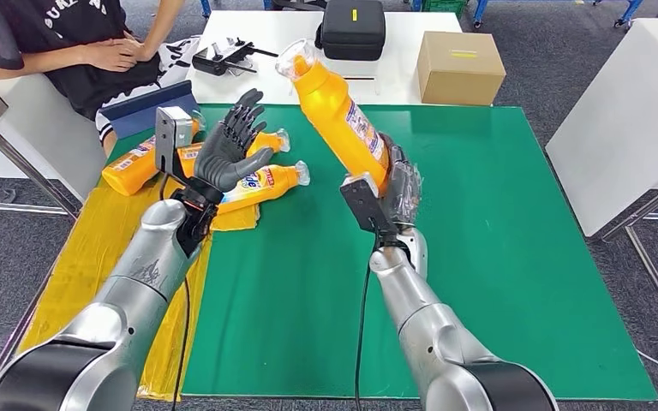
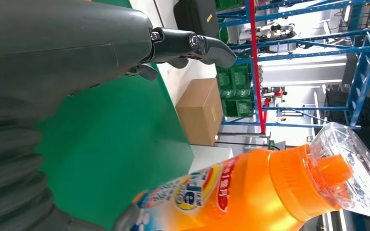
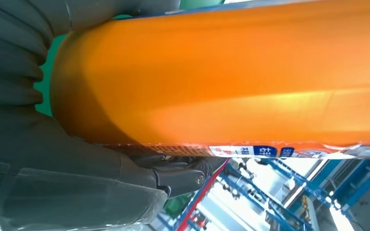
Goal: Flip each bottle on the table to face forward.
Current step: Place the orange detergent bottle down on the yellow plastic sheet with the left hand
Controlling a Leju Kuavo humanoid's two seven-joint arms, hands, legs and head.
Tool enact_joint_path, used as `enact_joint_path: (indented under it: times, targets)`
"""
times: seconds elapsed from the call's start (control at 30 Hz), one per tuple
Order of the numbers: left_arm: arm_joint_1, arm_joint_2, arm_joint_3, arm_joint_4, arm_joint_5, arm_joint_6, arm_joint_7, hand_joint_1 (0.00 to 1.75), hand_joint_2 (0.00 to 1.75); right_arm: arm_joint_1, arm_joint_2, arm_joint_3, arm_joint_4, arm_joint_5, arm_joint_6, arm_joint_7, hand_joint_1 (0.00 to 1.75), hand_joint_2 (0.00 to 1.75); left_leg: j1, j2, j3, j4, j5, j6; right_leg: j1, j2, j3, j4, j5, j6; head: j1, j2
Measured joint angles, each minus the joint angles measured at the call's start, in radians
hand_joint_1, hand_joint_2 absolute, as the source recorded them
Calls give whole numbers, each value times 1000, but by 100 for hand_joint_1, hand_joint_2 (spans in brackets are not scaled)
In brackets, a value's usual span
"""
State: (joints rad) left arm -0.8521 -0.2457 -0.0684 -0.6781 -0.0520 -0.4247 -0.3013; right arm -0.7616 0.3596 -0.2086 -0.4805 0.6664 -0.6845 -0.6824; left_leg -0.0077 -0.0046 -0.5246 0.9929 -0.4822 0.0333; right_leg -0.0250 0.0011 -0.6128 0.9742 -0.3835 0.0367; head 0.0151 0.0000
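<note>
My right hand [image 1: 401, 184] grips the base of an orange bottle [image 1: 336, 110] with a clear cap, lifted above the green mat [image 1: 480, 257] and tilted up and to the left. That held bottle [image 3: 221, 72] lies across the right wrist view, against the hand [image 3: 77, 159]. It also shows in the left wrist view, the bottle [image 2: 250, 192] with its label and cap facing the camera. My left hand [image 1: 231, 150] is raised with fingers spread, holding nothing, above several orange bottles [image 1: 261, 182] lying on their sides. Its fingers [image 2: 192, 45] reach out over the mat.
A yellow sheet [image 1: 94, 248] covers the mat's left side. A person sits at the far left beside a white table [image 1: 394, 60] that carries a black case [image 1: 353, 28], tools and a cardboard box [image 1: 459, 67]. Another white table [image 1: 634, 111] stands to the right.
</note>
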Motion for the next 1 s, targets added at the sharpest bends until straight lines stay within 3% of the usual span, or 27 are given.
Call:
enact_joint_path:
  times: [0.37,0.73,0.87,1.0]
  targets:
    - [0,-2,-74,-17,62,18,2,0,175,15,0,216,-17,-238,74,-13,175,175,0,0,0,0,0,0,0,0,0,0,0,0,0,0]
    - [6,-2,-118,-34,91,38,7,0,175,37,-6,339,-76,-410,29,-13,175,175,0,0,0,0,0,0,0,0,0,0,0,0,0,0]
    - [9,-4,-134,-44,103,45,16,0,175,38,-6,377,-78,-403,1,-13,175,175,0,0,0,0,0,0,0,0,0,0,0,0,0,0]
    - [13,-8,-154,-61,116,56,27,0,175,38,-6,370,-73,-283,-5,-13,175,175,0,0,0,0,0,0,0,0,0,0,0,0,0,0]
